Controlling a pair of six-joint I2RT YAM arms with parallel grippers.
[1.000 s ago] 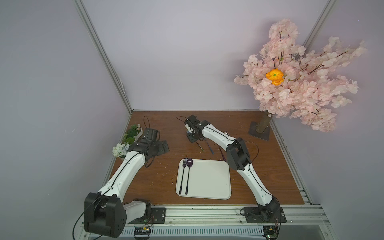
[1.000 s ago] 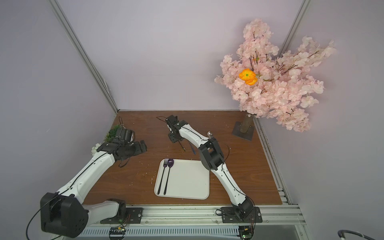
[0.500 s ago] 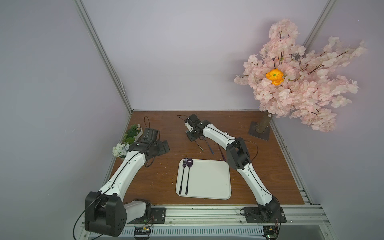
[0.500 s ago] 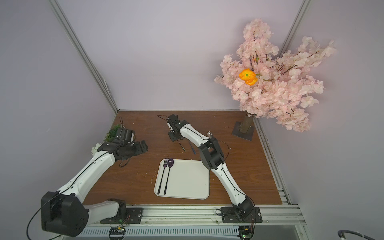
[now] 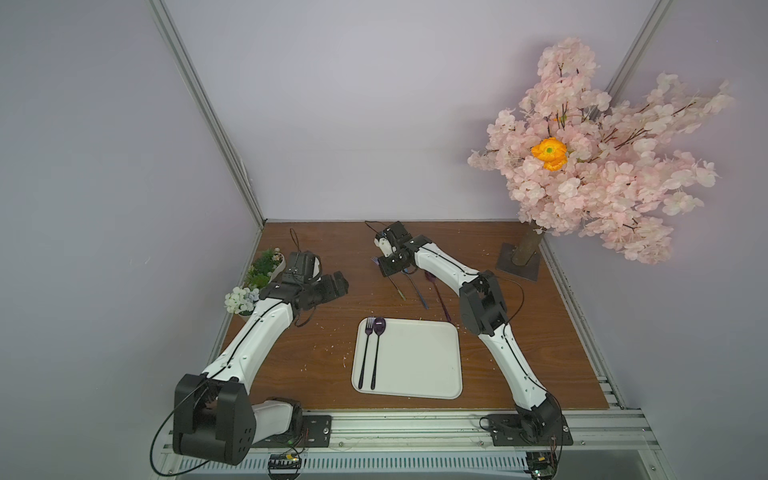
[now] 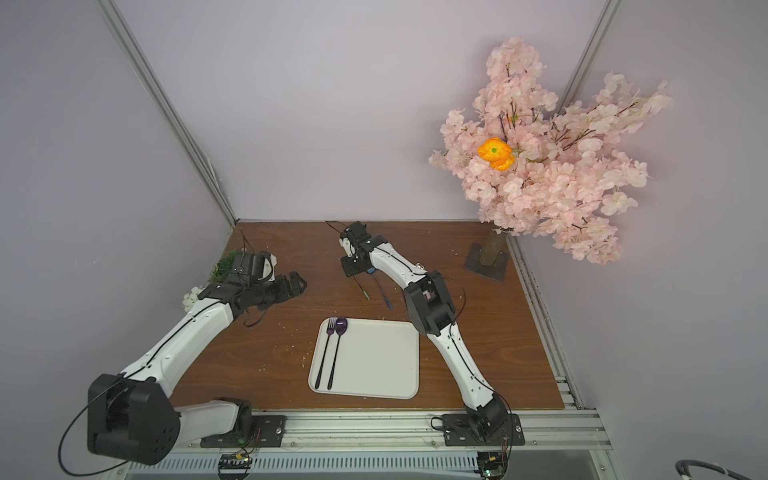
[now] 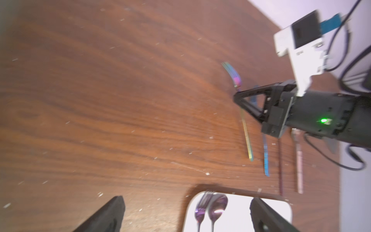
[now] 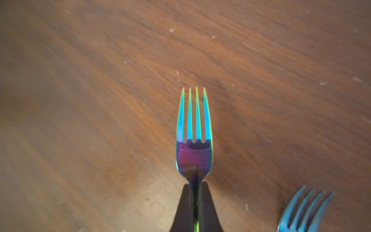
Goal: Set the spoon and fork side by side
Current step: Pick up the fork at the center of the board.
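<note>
**Rainbow fork pinched; purple pair on the tray**

Across the cell floor, a wooden table (image 5: 316, 345); at its back right corner, a pink blossom tree (image 5: 582, 187). Near the front edge, between the arms, a white tray (image 5: 419, 361), with a purple fork (image 5: 368, 325) and purple spoon (image 5: 379, 325) side by side along its left rim. Left of the tray, above bare wood: left gripper (image 5: 334, 284), spread wide, holding nothing. Behind the tray: right gripper (image 8: 194, 186), clamped tight on the neck of a rainbow fork (image 8: 194, 128). Just beside that, flat on the wood, a blue fork (image 8: 303, 211).
</note>
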